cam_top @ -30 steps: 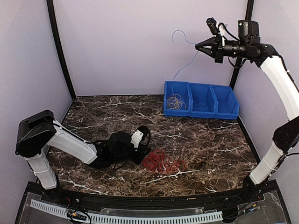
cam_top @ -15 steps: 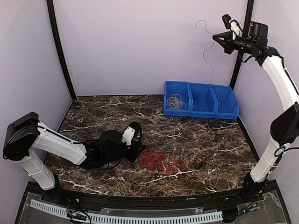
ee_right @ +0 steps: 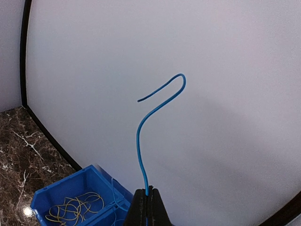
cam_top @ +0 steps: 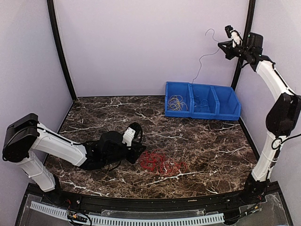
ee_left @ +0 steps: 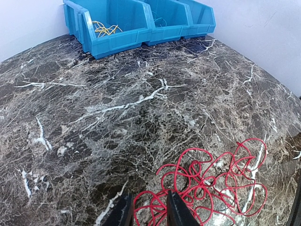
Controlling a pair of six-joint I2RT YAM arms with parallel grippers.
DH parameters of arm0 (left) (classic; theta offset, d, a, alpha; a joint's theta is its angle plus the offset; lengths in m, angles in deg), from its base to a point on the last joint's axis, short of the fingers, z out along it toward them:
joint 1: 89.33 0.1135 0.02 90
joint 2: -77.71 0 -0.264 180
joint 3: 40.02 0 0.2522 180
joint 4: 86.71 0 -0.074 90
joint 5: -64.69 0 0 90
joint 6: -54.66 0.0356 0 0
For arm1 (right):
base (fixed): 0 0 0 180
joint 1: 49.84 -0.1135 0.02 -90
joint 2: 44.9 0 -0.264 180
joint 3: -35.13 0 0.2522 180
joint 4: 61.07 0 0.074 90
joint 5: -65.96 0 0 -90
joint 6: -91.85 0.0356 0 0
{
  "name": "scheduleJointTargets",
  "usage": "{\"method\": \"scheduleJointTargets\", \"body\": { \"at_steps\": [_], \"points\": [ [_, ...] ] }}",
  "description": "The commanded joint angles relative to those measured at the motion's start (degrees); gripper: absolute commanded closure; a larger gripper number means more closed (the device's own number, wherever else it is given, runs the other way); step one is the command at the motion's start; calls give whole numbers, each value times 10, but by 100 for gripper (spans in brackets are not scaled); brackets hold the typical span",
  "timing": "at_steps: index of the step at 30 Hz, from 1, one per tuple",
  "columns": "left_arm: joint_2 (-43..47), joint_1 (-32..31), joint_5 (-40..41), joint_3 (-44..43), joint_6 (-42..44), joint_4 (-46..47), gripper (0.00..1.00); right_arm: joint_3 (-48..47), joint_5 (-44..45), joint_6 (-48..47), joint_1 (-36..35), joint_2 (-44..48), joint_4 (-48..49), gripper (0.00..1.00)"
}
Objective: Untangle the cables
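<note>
A tangle of red cable lies on the marble table near the front middle; it also shows in the left wrist view. My left gripper is low at the tangle's left edge, jaws part open above the red loops. My right gripper is raised high at the back right, shut on a blue cable. That cable hangs down toward the blue bins. Yellow cables lie in the left bin.
A row of three joined blue bins stands at the back right of the table; the middle one holds thin blue wire. Purple walls with black corner posts enclose the table. A black rail runs along the front edge.
My right gripper has swung right and slightly down to the back corner with the blue cable, which now dangles over the bins. My left arm has drawn back slightly to the left and then held still.
</note>
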Motion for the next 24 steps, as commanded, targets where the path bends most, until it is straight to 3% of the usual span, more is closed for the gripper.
{"method": "scheduleJointTargets", "body": {
  "at_steps": [1,8,16,24],
  "points": [
    [18,-1,11,7,-6,-12,73,89,25,-13,3,-10,56,100],
    [18,-1,20,10,0,-16,73,208,29,-33,4,-8,73,100],
    [-1,-1,15,-4,1,-9,73,172,7,-44,2,-100,-52,100],
    [1,-1,16,0,1,-9,73,181,27,-50,-29,-132,-110,100]
  ]
}}
